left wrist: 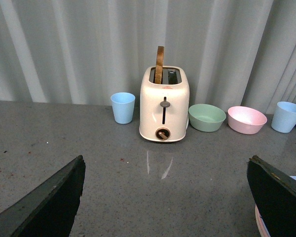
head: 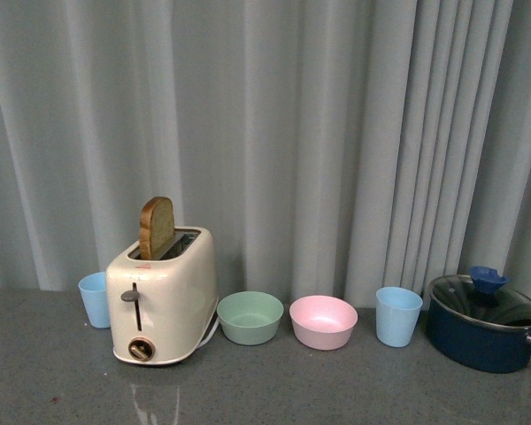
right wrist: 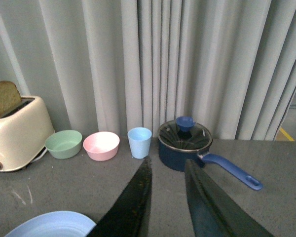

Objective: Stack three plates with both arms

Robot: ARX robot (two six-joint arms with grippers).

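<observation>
L hand [left wrist: 165,197] wide; R hand [right wrist: 167,197] narrow.

Glossy cream toaster [head: 163,297] on speckled grey countertop [head: 336,390].

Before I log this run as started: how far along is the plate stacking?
Plates look stacked already. The right wrist view shows a light blue plate on top of the stack; the left wrist view shows only a sliver of plate edge behind a finger. Neither the left gripper nor the right gripper holds anything. At least part of the picking and stacking seems done.
</observation>
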